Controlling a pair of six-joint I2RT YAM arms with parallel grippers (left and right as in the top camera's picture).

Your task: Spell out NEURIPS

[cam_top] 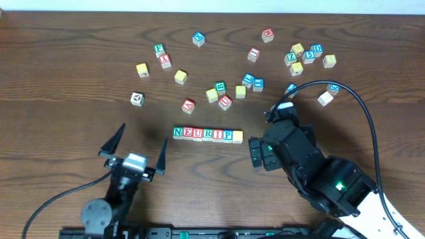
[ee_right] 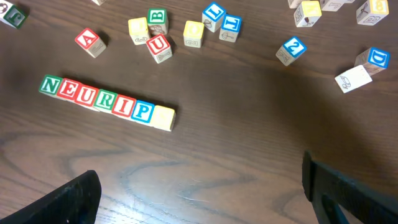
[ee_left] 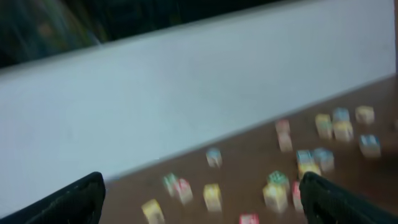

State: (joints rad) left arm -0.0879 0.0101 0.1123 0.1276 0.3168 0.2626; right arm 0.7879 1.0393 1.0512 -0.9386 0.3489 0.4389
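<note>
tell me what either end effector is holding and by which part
Nothing is held. The left end effector and right end effector both stand open, empty, apart from the cube row.

Two robot arms, mostly matte black. Left arm (cam_top: 99, 212): slim, with a round black joint housing and a light grey block (cam_top: 135, 161) at the wrist. Left gripper (cam_top: 144, 134): two long black fingers tapering to sharp points. Left cable (cam_top: 66, 194): thin, black, curving off the base. Right arm (cam_top: 312, 169): bulkier, with blocky black housings, a small green light (cam_top: 340, 186) and a white panel (cam_top: 372, 212) at the lower end. Right cable (cam_top: 369, 126): black, arching in a wide loop. Right gripper (ee_right: 199, 168): dark fingers (ee_right: 68, 199) with straight edges.
</note>
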